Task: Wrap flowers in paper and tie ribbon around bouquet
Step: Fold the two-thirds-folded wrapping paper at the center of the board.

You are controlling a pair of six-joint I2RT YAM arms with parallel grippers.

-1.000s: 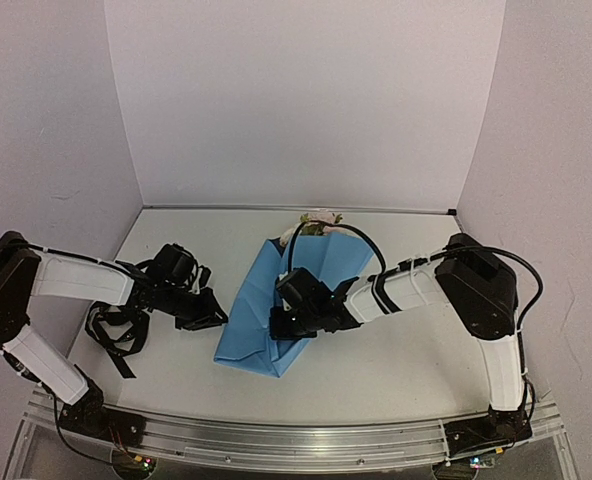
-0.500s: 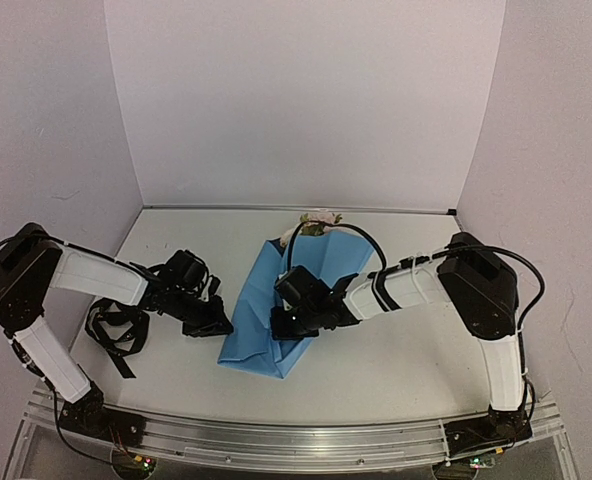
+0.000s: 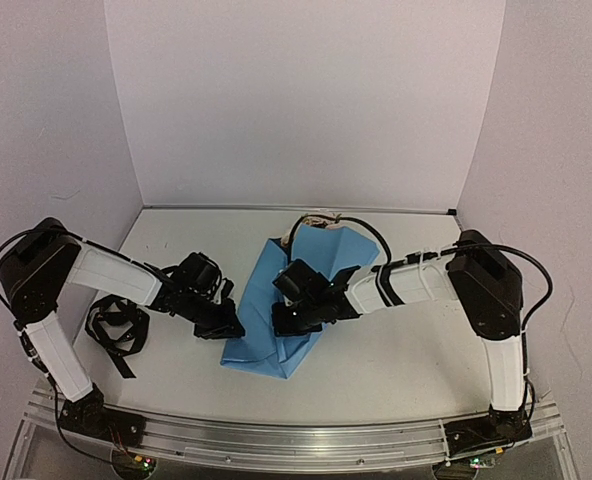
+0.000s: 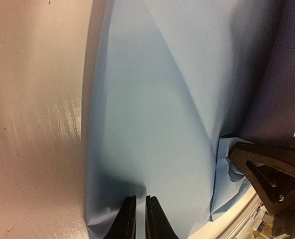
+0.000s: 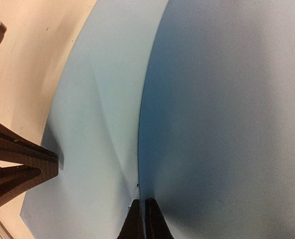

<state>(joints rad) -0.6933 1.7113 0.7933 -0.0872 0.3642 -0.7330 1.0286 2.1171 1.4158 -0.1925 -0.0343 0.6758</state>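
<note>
1. The paper (image 3: 261,295) is folded over into a light blue bundle lying flat on the tabletop (image 3: 406,365). Only a bit of the flowers (image 3: 321,218) pokes out past its far end.
2. The left end effector (image 4: 137,206) is pressing on the paper's near left edge. The right end effector (image 5: 140,211) is clenched on a fold line closer to the paper's middle. The right one looks like it's grasping paper only, not stems.
3. Handling-wise, I'd guess the sheet is light, thin and springy, so it creases easily and wants to flop open when let go. The best hold is an edge or a fold, not the flat face. The blooms look crushable, so I'd stay off that end.
4. The paper's long axis runs from its near end to its far end, leaning a little right as it goes. The blooms point out the far end.
5. The ribbon (image 3: 116,325) sits in a floppy black heap well to the left of the paper, not tied on yet.
</note>
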